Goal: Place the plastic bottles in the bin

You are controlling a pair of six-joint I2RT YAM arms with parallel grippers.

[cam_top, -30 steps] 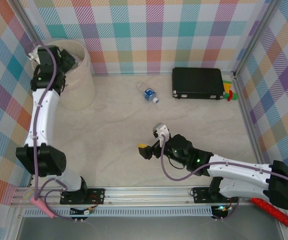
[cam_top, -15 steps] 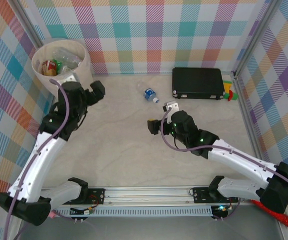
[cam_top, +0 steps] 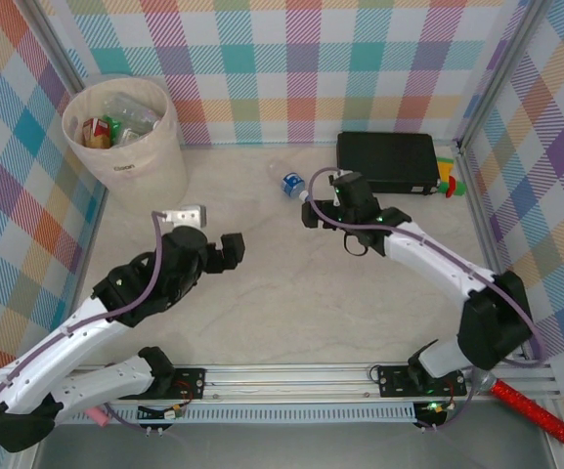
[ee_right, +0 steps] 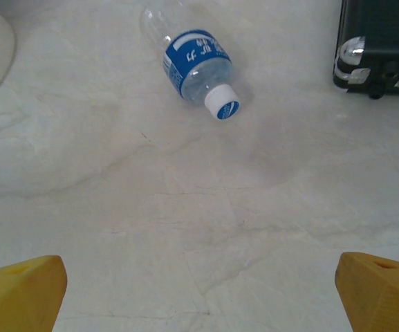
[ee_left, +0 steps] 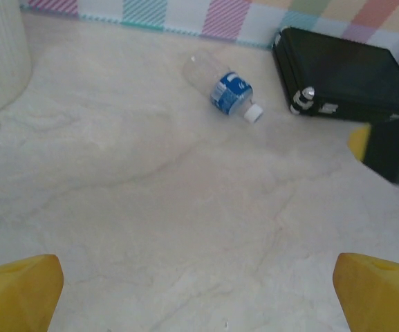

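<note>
One clear plastic bottle (cam_top: 291,183) with a blue label and a white cap lies on its side on the pale table; it also appears as the bottle (ee_left: 227,88) and the bottle (ee_right: 193,63). The cream bin (cam_top: 137,161) stands at the far left with several bottles (cam_top: 115,122) inside. My right gripper (cam_top: 316,205) is open just right of and nearer than the lying bottle, apart from it; the right gripper (ee_right: 199,294) has nothing between its yellow fingertips (ee_right: 19,290). My left gripper (cam_top: 225,252) is open and empty over mid-table, and the left gripper (ee_left: 199,294) faces the bottle from afar.
A black rectangular case (cam_top: 387,162) lies at the far right, close behind the right gripper, with small coloured items (cam_top: 448,182) beside it. Checked walls close the back and both sides. A red-handled tool (cam_top: 528,408) lies past the front rail.
The left arm swung away from the bin and down to mid-table, leaving the bin's contents exposed. The right arm reached from the near middle out to the lying bottle. Both grippers stayed open.
</note>
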